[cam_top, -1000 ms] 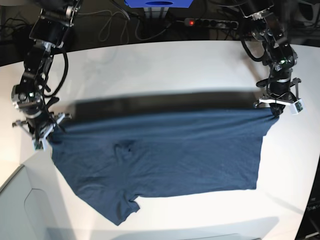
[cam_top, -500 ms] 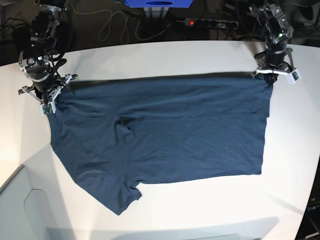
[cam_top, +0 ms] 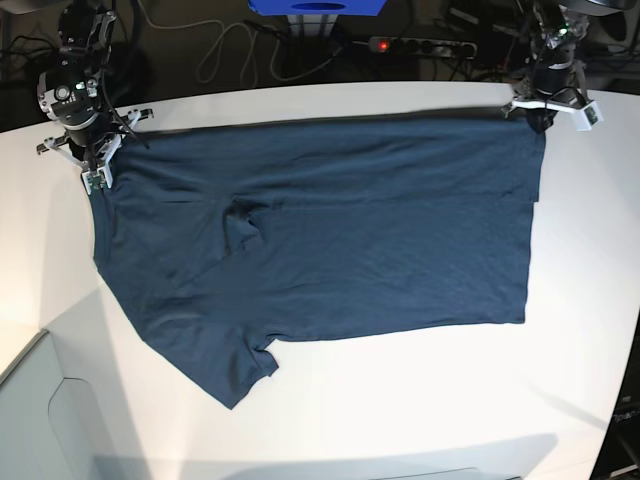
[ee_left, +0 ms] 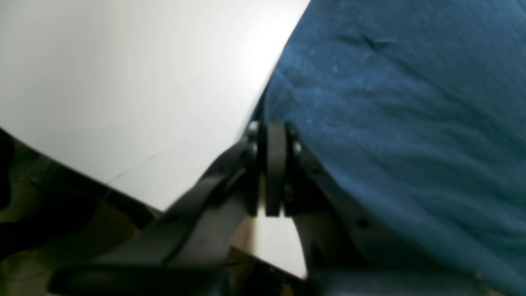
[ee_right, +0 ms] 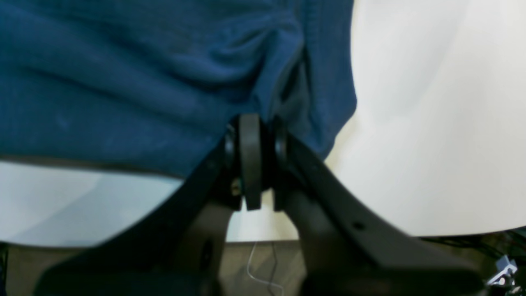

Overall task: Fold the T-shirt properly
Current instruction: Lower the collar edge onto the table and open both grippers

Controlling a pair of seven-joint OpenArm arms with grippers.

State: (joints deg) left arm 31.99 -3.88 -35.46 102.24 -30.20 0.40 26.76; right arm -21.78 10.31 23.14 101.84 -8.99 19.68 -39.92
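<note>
The T-shirt (cam_top: pixel 320 240) is spread across the white table (cam_top: pixel 420 420), its upper edge drawn taut along the table's far side, one sleeve (cam_top: pixel 240 370) lying toward the near side. One far corner is clamped by the left gripper (cam_top: pixel 545 108), jaws closed on the fabric. The opposite far corner is clamped likewise by the right gripper (cam_top: pixel 95 170). A power strip (cam_top: pixel 420 45) is seen beyond the table.
</note>
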